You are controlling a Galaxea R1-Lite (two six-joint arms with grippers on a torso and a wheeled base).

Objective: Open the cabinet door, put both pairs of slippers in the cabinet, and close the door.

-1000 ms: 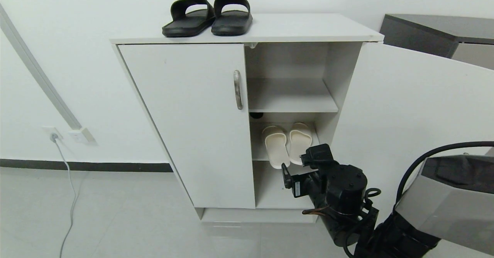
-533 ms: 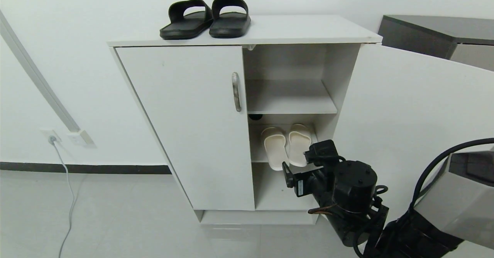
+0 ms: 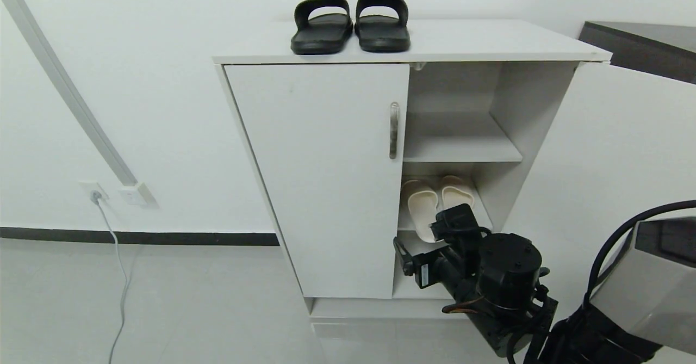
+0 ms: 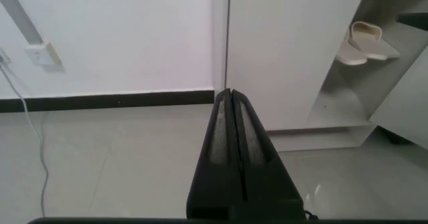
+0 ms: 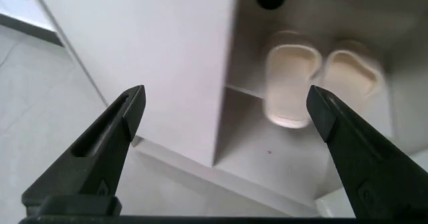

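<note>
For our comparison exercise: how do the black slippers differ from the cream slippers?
The black slippers stand on top of the cabinet; the cream slippers lie inside it. The black slippers are dark, the cream slippers pale. Each pair sits side by side.

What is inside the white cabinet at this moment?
A pair of cream slippers lies on the middle shelf of the cabinet. The closed left door covers the other half, so its contents cannot be seen.
</note>
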